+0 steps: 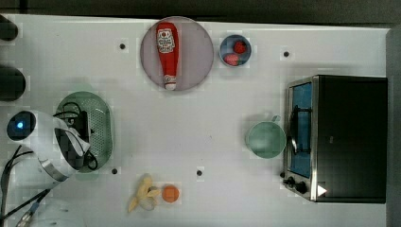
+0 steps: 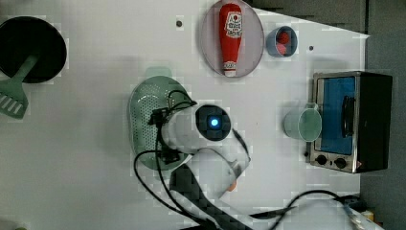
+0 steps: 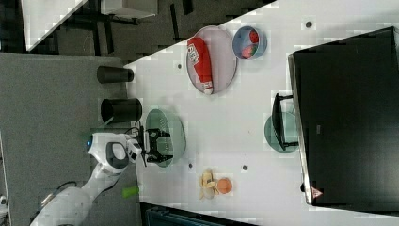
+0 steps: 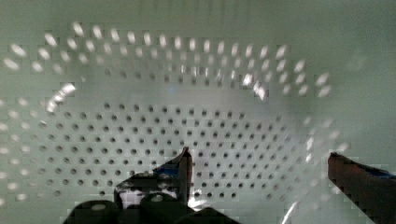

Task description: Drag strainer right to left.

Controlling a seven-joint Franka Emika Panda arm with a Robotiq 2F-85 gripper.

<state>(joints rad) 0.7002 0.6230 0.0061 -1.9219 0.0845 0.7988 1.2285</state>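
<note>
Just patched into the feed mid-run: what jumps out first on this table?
The white arm sits over the mint-green strainer at the top view's left, its gripper open inside the perforated bowl. Next, the red ketchup bottle lying on a round plate at the top view's upper middle. Then the black toaster oven at the top view's right, a mint-green cup standing right beside it.

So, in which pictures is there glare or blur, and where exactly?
Wrist view: bright glints on the strainer wall's holes, blurred toward the edges; open gripper fingers dark. Top view: the toaster oven shows a dull sheen on its metal frame.
</note>
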